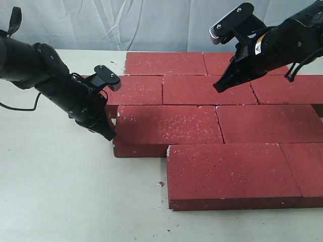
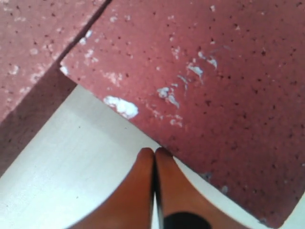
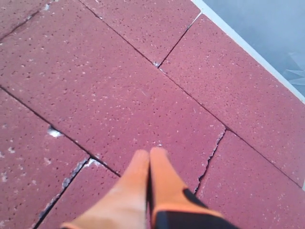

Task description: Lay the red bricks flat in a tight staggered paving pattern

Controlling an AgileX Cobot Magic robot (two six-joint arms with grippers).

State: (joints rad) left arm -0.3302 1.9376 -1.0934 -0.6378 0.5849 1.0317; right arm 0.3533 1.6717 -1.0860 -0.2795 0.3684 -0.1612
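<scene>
Fingertips of the left gripper [image 2: 155,155] are pressed together with nothing between them. Right ahead of them runs the short end of the end brick [image 2: 214,95], so close that I cannot tell whether they touch it. Bare pale table [image 2: 71,167] lies under the tips. White chips mark that brick's edge a little beyond the tips, and past its far corner a neighbouring brick [image 2: 24,43] butts against it with a thin dark joint between them.

Seen from the exterior view, this gripper [image 1: 109,132] slants down at the outer end of that brick, low beside the table

The right gripper [image 3: 149,156] is likewise closed to a narrow point and holds nothing. Its tips are over the top face of the middle brick [image 3: 119,95], near one corner; they hang well above it. Joints run close on either side of the tips, and beyond the brick lies another row, then the table's pale rim and a grey-blue backdrop [image 3: 267,28]

All the red bricks [image 1: 252,123] lie flat on the table in four close rows, their joints offset from row to row. The row nearest the camera, with the front brick [image 1: 227,171], lies well apart from both grippers, and the right gripper [image 1: 218,88] is two rows behind it
</scene>
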